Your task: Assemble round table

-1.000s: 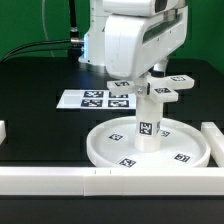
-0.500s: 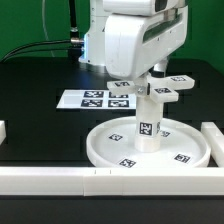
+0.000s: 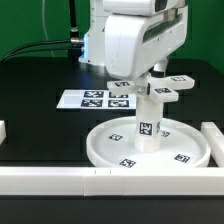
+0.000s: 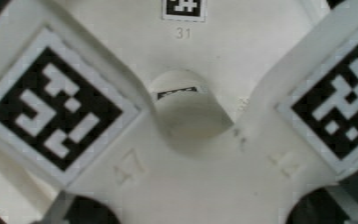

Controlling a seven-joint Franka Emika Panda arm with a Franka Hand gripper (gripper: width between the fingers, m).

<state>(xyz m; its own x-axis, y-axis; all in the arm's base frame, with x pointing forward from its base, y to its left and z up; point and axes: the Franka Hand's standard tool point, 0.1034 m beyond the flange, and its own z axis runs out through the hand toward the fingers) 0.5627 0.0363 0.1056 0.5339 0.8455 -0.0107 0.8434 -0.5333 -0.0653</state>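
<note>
**Q:** Where is the round table standing on the counter [image 3: 40, 80]?

**A:** The large round disc [image 3: 185, 150] is lying flat by the counter's near edge, toward the near corner on the exterior view's right. It is sitting just beside the long white rail [image 3: 60, 178] running along that edge, and near a second rail [image 3: 212, 135] on the right-hand edge. The short thick post [image 3: 148, 122] is standing upright at the disc's centre, with one tag facing the camera.

**Q:** And the third part?

**A:** The cross-shaped piece [image 3: 165, 92] is sitting level on top of the post, its tagged arms spreading out above the disc. In the wrist view it is filling the lower part and sides of the picture, with the post and the disc below showing between two tagged arms.

**Q:** What are the fingers doing?

**A:** The fingers [image 3: 150, 78] are reaching straight down from the arm's white housing [image 3: 135, 40] to the middle of the cross-shaped piece. Their tips are blending into the white plastic. They are standing about half open, but whether they are gripping anything cannot be told.

**Q:** What else is lying on the counter?

**A:** The marker board [image 3: 95, 99] is lying flat toward the counter's middle, behind the disc toward the exterior view's left, and apart from it.
</note>
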